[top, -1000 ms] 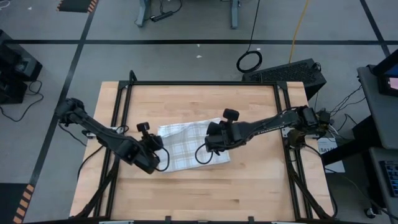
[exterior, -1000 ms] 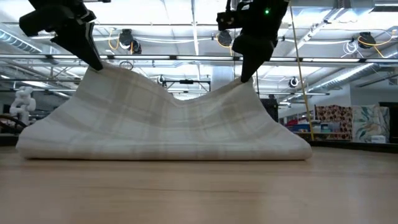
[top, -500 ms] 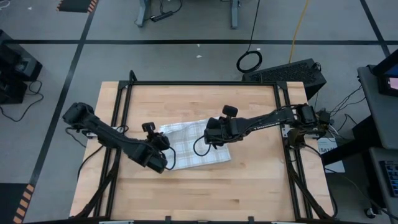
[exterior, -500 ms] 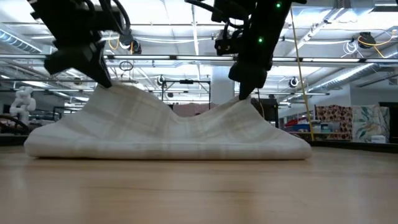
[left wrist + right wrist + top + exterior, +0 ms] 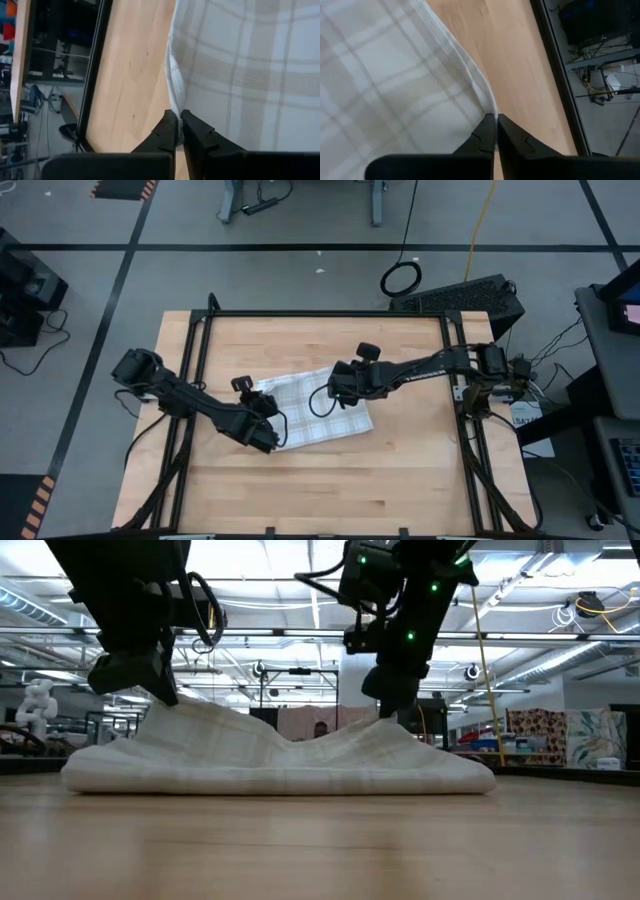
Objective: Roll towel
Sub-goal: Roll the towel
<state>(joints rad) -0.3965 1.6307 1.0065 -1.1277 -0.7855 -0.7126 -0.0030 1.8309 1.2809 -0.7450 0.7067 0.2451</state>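
Towel: we log one white soft cloth towel with thin grey plaid lines (image 5: 318, 412), folded, lying mid-way on the pale wooden surface (image 5: 320, 490), between both tools.
Left tool (image 5: 179, 116): clamped tight on the towel's edge, that corner raised off the surface.
Right tool (image 5: 496, 119): pinched closed on the opposite edge, likewise raised.
Span between tools: we see the cloth sag but its held edge stay above the surface.

The left arm reaches in from the left edge of the table, its end effector (image 5: 263, 406) pinched shut low above the surface. The right arm stretches in from the right, its end effector (image 5: 343, 379) likewise pinched shut.
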